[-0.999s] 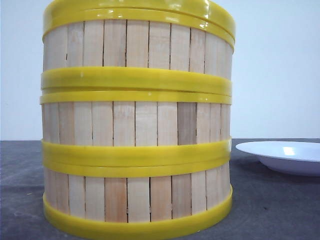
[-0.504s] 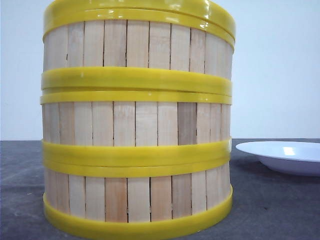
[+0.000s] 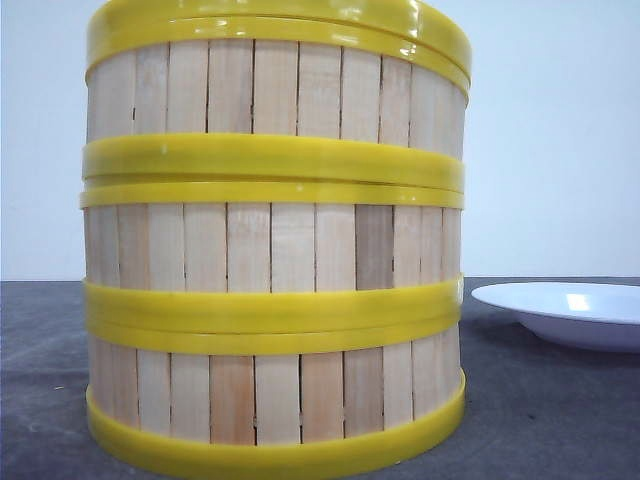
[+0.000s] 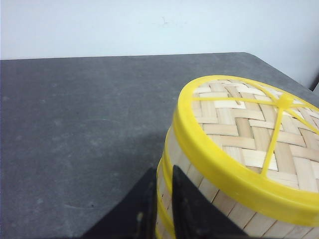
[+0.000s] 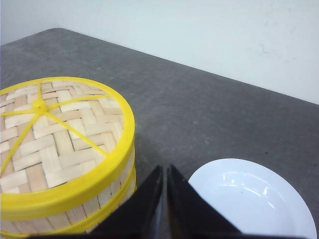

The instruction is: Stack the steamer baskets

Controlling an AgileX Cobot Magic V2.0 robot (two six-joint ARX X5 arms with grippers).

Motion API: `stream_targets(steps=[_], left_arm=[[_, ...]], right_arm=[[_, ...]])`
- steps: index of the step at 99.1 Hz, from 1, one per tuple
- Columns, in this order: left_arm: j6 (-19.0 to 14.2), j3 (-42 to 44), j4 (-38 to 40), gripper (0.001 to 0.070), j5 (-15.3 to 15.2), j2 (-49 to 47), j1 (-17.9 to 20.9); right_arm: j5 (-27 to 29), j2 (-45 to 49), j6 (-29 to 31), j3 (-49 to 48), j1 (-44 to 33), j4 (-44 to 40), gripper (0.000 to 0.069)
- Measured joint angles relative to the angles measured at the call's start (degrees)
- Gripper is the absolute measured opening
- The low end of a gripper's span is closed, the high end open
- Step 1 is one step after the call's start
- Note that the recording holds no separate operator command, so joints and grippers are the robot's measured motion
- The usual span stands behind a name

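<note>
Standing on the dark grey table (image 3: 560, 420), the three steamer baskets (image 3: 272, 250) form one upright column that fills most of the front view. Each basket shows a wall of vertical light wooden slats between thick yellow rims, and the rims of neighbouring baskets meet in double yellow bands. The column looks straight, with only a slight offset at the topmost rim on its right side.

A woven bamboo lid (image 4: 239, 134) with a yellow rim and yellow spokes closes the top of the stack; both wrist views show it seated flat.

A shallow white plate (image 3: 570, 312) rests on the table to the right of the stack, near it but not touching.

The left pincer (image 4: 160, 209) hangs just beside the stack's side wall, below the lid rim. Its two dark fingers (image 4: 192, 211) stand nearly together with only a thin gap, and nothing is held between them. Whether a finger touches the basket wall cannot be told.

The right pincer (image 5: 164, 204) hangs above the table between the stack and the plate. Its fingers (image 5: 182, 206) are likewise drawn together, with a narrow slit between them and nothing gripped.

A plain pale wall (image 3: 550, 140) backs the scene.
</note>
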Motion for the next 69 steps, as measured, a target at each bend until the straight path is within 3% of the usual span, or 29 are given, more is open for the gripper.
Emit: stream_targets(steps=[52,69], left_arm=[[0.0,0.0,0.1,0.0028,-0.1,0.0,0.0],[2.1,-0.2,0.7,0.0028,-1.1,0.0,1.3]], right_arm=[[0.0,0.0,0.0,0.0,0.0,0.0,0.0009],[0.0,0.0,0.0,0.0,0.0,0.0,0.0009]])
